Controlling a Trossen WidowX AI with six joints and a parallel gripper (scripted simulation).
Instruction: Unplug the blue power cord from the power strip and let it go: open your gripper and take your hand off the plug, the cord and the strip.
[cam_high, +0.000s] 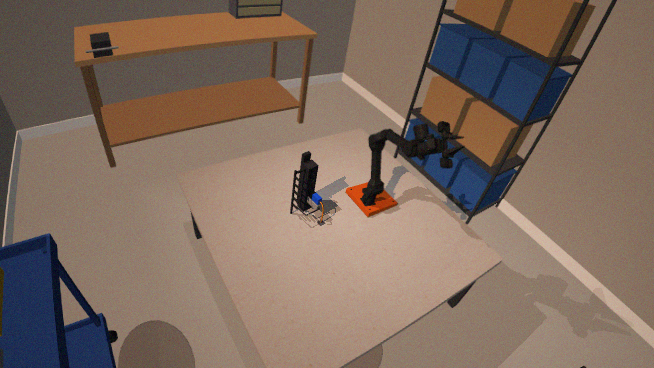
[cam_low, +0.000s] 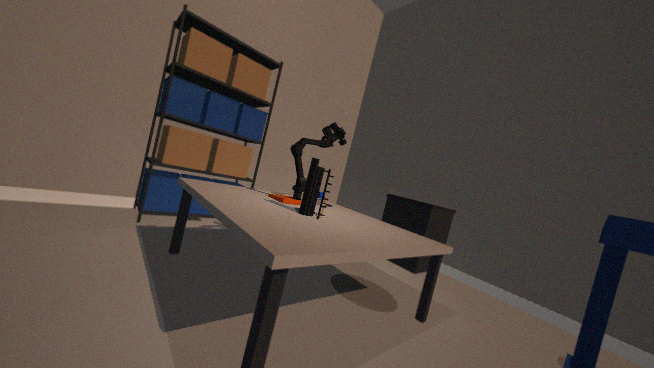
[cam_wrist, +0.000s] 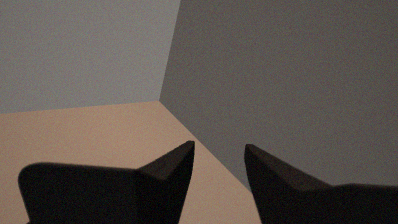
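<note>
The black power strip (cam_high: 306, 181) (cam_low: 311, 187) stands upright in a ladder-like holder near the middle of the table (cam_high: 325, 285) (cam_low: 300, 235). The blue plug (cam_high: 316, 199) sits in the strip's lowest part, with a thin orange cord (cam_high: 322, 210) looping down to the table. My gripper (cam_high: 451, 147) (cam_low: 341, 136) (cam_wrist: 219, 149) is high in the air, far to the right of the strip, beside the storage shelf. Its fingers are partly closed with a clear gap and nothing between them. The wrist view shows only walls and ceiling past the fingertips.
The arm's orange base (cam_high: 372, 205) (cam_low: 282, 198) sits right of the strip. A metal shelf (cam_high: 500, 90) (cam_low: 210, 115) with blue and brown boxes stands close to the gripper. A wooden workbench (cam_high: 190, 35) is at the back, a blue cart (cam_high: 35, 300) at the front left.
</note>
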